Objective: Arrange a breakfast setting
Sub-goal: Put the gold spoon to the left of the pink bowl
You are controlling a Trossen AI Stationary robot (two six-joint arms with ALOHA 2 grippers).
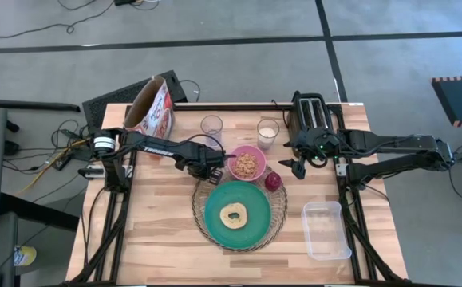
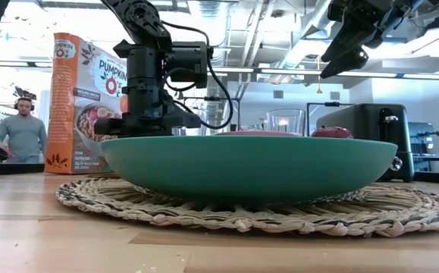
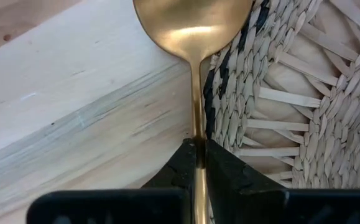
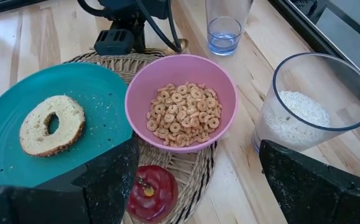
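Observation:
A teal plate (image 1: 254, 199) with a tan bagel (image 1: 234, 214) sits on the round woven charger (image 1: 278, 223). The pink bowl (image 4: 181, 99) of cereal rings rests on the charger's far rim. Beside it, the dark red fruit (image 4: 150, 191) lies on the rim too. A gold spoon (image 3: 192, 25) lies level along the charger's left rim. My left gripper (image 1: 212, 171) is shut on it, pointing down. My right gripper (image 1: 297, 169) hangs open, raised above the table in front of the toaster, with nothing between its fingers. My left gripper pinches the spoon's thin handle (image 3: 197, 140) between its two fingertips, some way behind the spoon's bowl. The fingers come from above, pointing down, one on each side of the handle. The spoon stays level, low over the wood beside the charger's rim; whether it rests there I cannot tell.
At the far side stand a cereal box (image 1: 152, 108), an empty glass (image 1: 211, 125), a cup of white grains (image 1: 268, 131) and the black toaster (image 1: 314, 115). A clear plastic tub (image 1: 325, 229) sits near the right edge. A person (image 2: 23, 133) stands in the room behind.

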